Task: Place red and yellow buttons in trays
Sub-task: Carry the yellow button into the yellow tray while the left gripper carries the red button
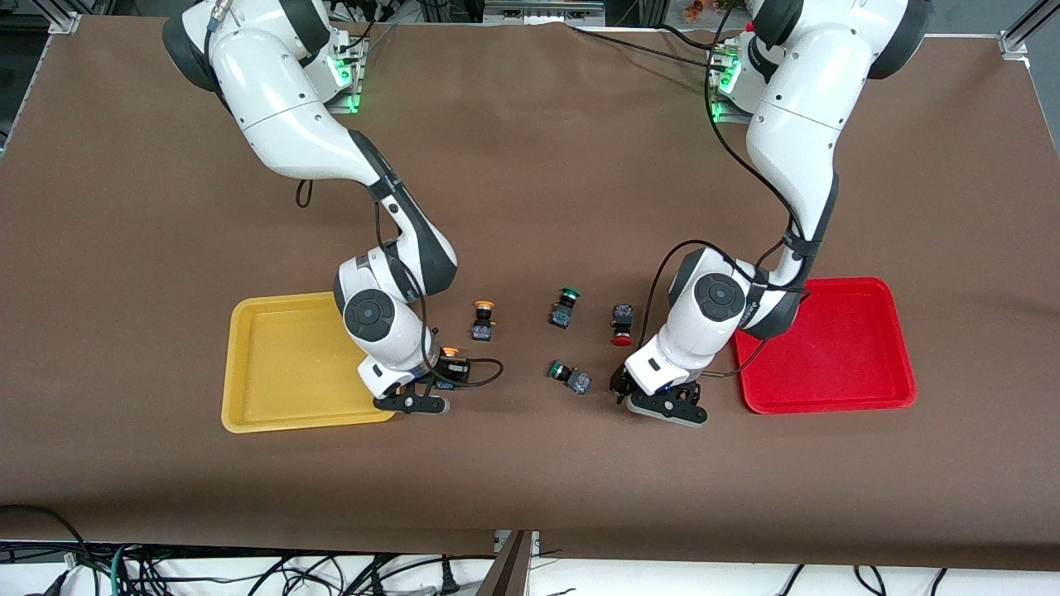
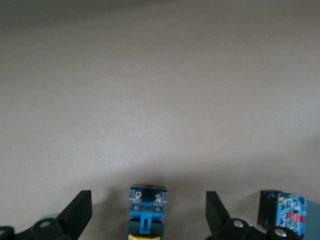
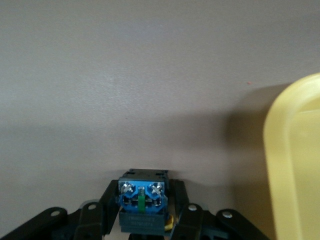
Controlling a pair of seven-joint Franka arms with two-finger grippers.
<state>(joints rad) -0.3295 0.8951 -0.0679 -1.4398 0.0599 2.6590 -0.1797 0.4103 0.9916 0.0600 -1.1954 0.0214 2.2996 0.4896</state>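
My right gripper (image 1: 412, 404) (image 3: 144, 192) is by the yellow tray's (image 1: 286, 364) corner nearest the table's middle, shut on a blue-and-black button (image 3: 142, 202) with a bit of yellow beside it. An orange-yellow cap (image 1: 451, 352) shows by that wrist. My left gripper (image 1: 662, 407) (image 2: 147, 200) is open and low over the table beside the red tray (image 1: 828, 348). A blue-bodied button (image 2: 146, 212) lies between its fingers, with its cap cut off and hidden in the front view. A yellow button (image 1: 483, 319) and a red button (image 1: 622, 324) lie between the trays.
Two green-capped buttons (image 1: 565, 306) (image 1: 570, 377) lie between the grippers. Another blue-bodied button (image 2: 282, 215) lies just outside one left finger. The yellow tray's rim (image 3: 295, 150) is close beside the right gripper. A brown cloth covers the table.
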